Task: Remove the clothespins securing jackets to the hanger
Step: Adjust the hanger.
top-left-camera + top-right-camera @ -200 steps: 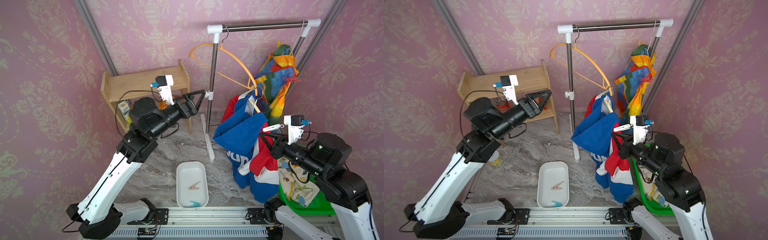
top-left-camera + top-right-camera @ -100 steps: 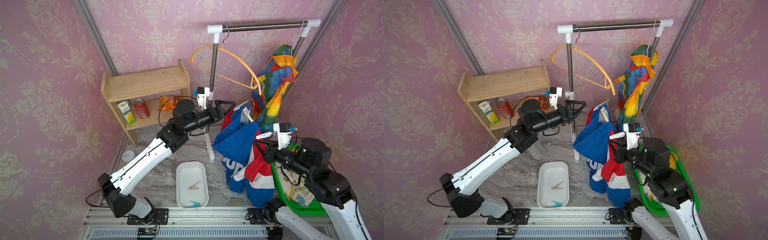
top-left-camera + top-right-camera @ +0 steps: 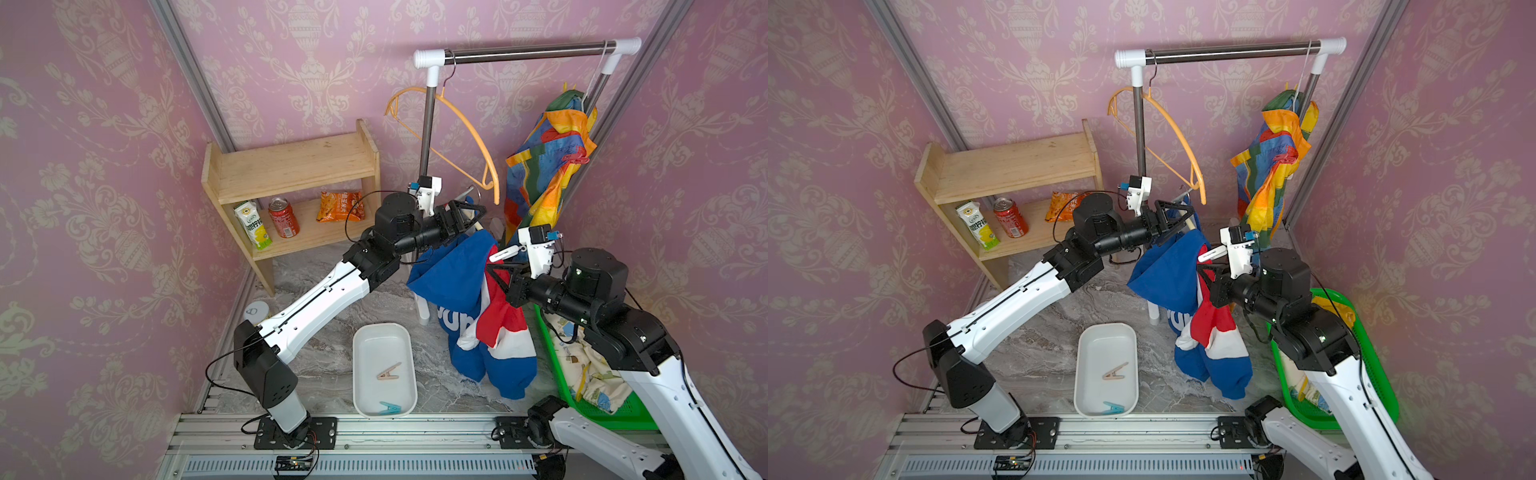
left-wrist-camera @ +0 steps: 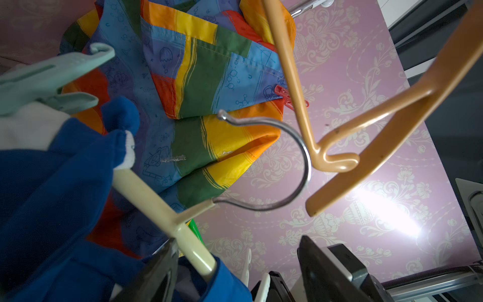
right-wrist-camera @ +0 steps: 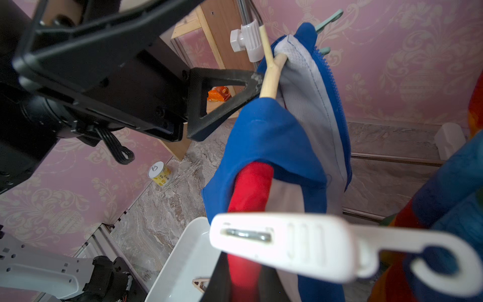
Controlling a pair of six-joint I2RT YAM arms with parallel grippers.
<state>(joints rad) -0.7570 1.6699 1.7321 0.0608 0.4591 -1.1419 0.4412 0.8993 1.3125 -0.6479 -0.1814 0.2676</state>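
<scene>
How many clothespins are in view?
5: beige pin and teal pin in the white tray, white pin in the right claw, red pin on the rainbow jacket, mint pin on the blue jacket. Others may be hidden.

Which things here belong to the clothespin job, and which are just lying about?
Job: white plastic clothespin, red plastic clothespin, blue, red and white jacket, rainbow patchwork jacket, cream plastic hanger, white plastic tray with beige clothespin and teal clothespin.
Lying about: wooden shelf, red drink can, green-yellow carton, orange snack bag, bare orange hanger.
</scene>
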